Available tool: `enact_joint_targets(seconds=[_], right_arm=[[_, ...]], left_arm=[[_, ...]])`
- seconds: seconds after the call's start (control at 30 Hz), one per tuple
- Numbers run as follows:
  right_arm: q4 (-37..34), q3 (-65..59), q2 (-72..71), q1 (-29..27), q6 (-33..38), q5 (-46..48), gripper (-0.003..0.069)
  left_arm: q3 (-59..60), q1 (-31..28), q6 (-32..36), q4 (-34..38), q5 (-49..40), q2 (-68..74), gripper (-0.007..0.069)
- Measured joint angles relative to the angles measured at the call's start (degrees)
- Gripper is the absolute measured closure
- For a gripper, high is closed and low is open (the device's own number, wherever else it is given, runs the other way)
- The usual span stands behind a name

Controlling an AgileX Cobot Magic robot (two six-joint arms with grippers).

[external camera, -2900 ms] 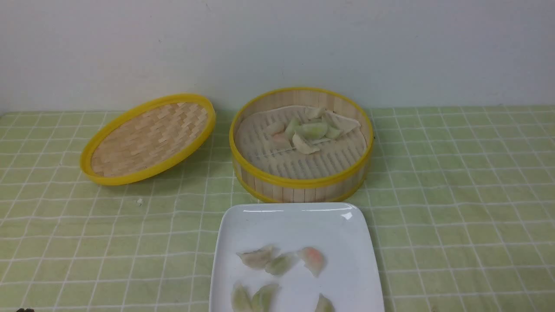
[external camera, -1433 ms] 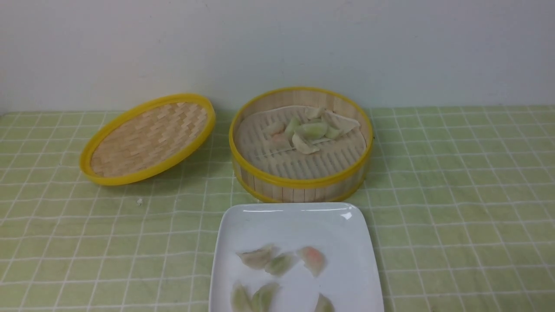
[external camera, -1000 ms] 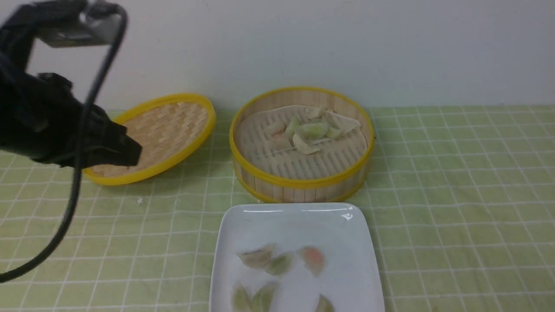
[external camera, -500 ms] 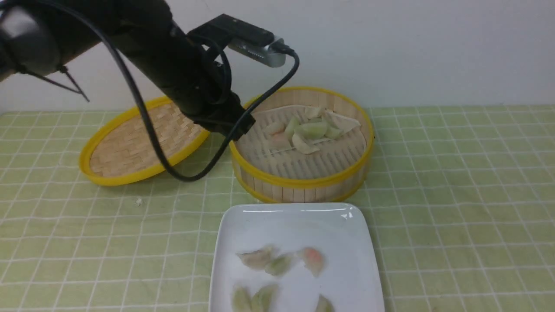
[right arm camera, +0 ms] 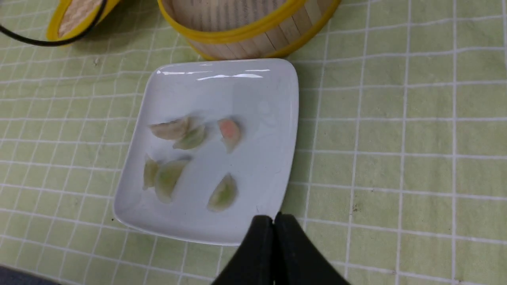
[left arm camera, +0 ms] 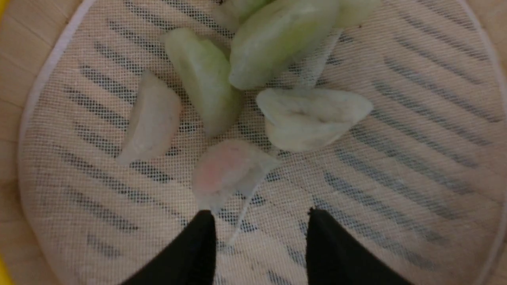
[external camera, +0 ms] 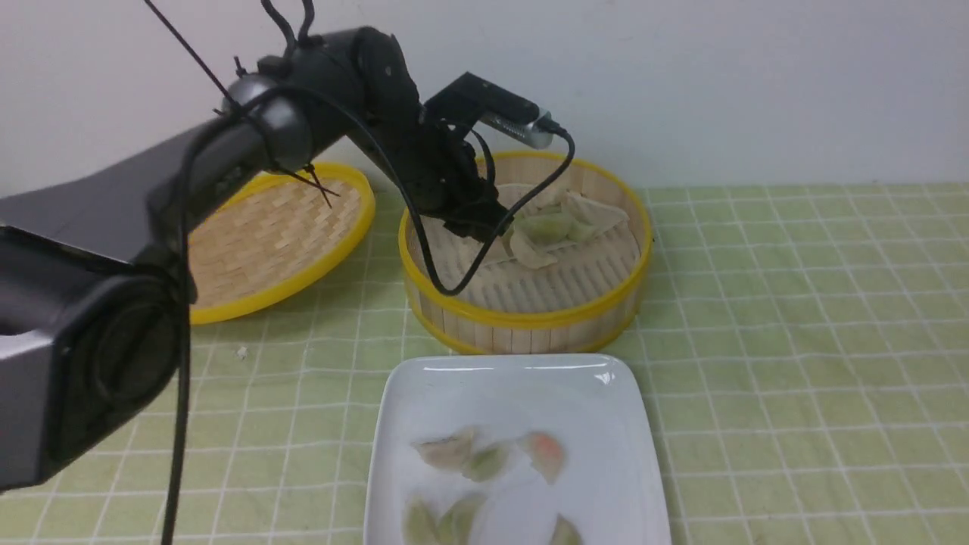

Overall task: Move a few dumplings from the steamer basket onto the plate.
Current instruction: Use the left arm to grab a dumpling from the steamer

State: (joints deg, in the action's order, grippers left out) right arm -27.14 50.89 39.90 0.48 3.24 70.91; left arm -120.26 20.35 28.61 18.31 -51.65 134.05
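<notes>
The left gripper [left arm camera: 259, 233] hangs low in the round yellow-rimmed bamboo steamer basket [external camera: 522, 325], its black jaws apart and empty. Nearest, the glossy white square plate [external camera: 515, 393] holds six small translucent dumplings [external camera: 545, 454]. Beyond, a pink-tinted dumpling [left arm camera: 225, 172] lies just ahead of one fingertip [left arm camera: 204, 227] (off-centre); I would centre over it, then close gently.

The round bamboo steamer basket [external camera: 530, 322], yellow-rimmed, is stood upright and uncovered on the bench [external camera: 795, 341]. A cluster of crescent dumplings [external camera: 546, 227] is gathered on its pale mesh liner [left arm camera: 396, 138], toward the far side. Green and whitish ones are seen, with a pink-tinted dumpling [left arm camera: 223, 172] at the cluster's edge. The glossy white square plate [external camera: 515, 390] is set just in front of the basket. Six dumplings are scattered flat on it, one pink-orange, the rest pale or green.
</notes>
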Motion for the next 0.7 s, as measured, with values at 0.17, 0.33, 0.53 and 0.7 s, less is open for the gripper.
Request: enact_joint_targets(seconds=[0.17, 0.33, 0.53, 0.7], right_arm=[[-0.3, 0.0, 0.0, 0.0, 0.0, 0.6, 0.0671], [-0.4, 0.0, 0.0, 0.0, 0.0, 1.2, 0.0671], [-0.4, 0.0, 0.0, 0.0, 0.1, 1.3, 0.0671], [-0.4, 0.0, 0.0, 0.0, 0.6, 1.3, 0.0671]], left_arm=[[-1.6, 0.0, 0.1, -0.3, 2.8, 4.3, 0.0208], [-1.7, 0.0, 0.7, -0.3, 6.2, 6.1, 0.0186], [-2.1, 0.0, 1.1, -0.3, 7.0, 7.2, 0.0199], [-2.2, 0.3, 1.1, -0.9, 6.9, 7.2, 0.0391]])
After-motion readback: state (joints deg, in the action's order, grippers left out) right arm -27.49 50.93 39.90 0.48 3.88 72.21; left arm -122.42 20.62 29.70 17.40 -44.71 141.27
